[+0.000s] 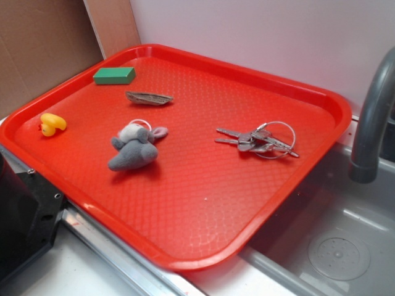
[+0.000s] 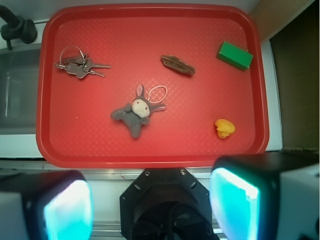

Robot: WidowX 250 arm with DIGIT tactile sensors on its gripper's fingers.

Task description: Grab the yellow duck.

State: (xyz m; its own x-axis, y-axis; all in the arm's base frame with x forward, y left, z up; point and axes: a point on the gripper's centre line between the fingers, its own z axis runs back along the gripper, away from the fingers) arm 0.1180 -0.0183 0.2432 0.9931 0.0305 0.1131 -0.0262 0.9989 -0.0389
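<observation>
1. The yellow duck (image 1: 52, 124) (image 2: 224, 128) is sitting untouched on the red tray (image 1: 247, 203) (image 2: 150, 145), near its edge, well apart from the grey plush mouse (image 1: 133, 148) (image 2: 135, 112) at the tray's middle
2. The gripper (image 2: 150, 205) is hanging off the tray with fingers (image 2: 235, 200) spread wide, holding nothing (seen in the wrist view only)
3. Nothing seems to be done yet; the approach, descent and grasp are all remaining

- Gripper (image 2: 150, 207): two bulky black fingers (image 2: 252, 200) with glowing teal-cyan inner pads.
- Between them, a black octagonal housing (image 2: 167, 205) with small screws.
</observation>
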